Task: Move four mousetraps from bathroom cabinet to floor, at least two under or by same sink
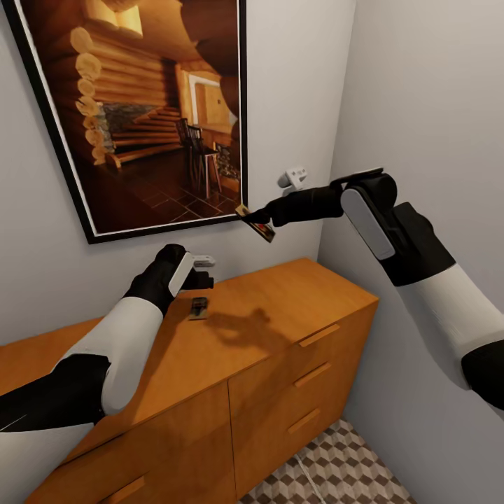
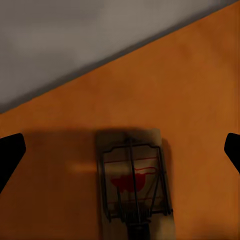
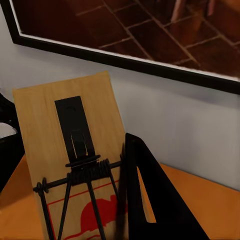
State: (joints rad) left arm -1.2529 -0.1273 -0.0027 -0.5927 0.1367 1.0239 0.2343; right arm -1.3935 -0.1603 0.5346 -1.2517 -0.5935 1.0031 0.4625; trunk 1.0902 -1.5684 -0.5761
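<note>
One mousetrap (image 1: 199, 308) lies flat on the top of the orange-brown cabinet (image 1: 294, 294), near the back wall. My left gripper (image 1: 206, 271) hovers just above it, open, with its fingertips (image 2: 11, 152) spread wide on either side of the mousetrap (image 2: 134, 185). My right gripper (image 1: 253, 215) is raised over the cabinet's right half, shut on a second mousetrap (image 1: 261, 227), which hangs tilted in the air by the picture's lower corner. In the right wrist view this mousetrap (image 3: 70, 160) stands against a black finger (image 3: 145, 200). A patch of the cube-patterned bathroom floor (image 1: 336, 469) shows below.
A large framed picture (image 1: 140, 105) of a log-cabin room hangs on the wall behind the cabinet. A small white fixture (image 1: 294, 175) sits on the wall near my right gripper. The side wall (image 1: 434, 105) stands close to the right. At least four drawers with bar handles (image 1: 318, 334) face me.
</note>
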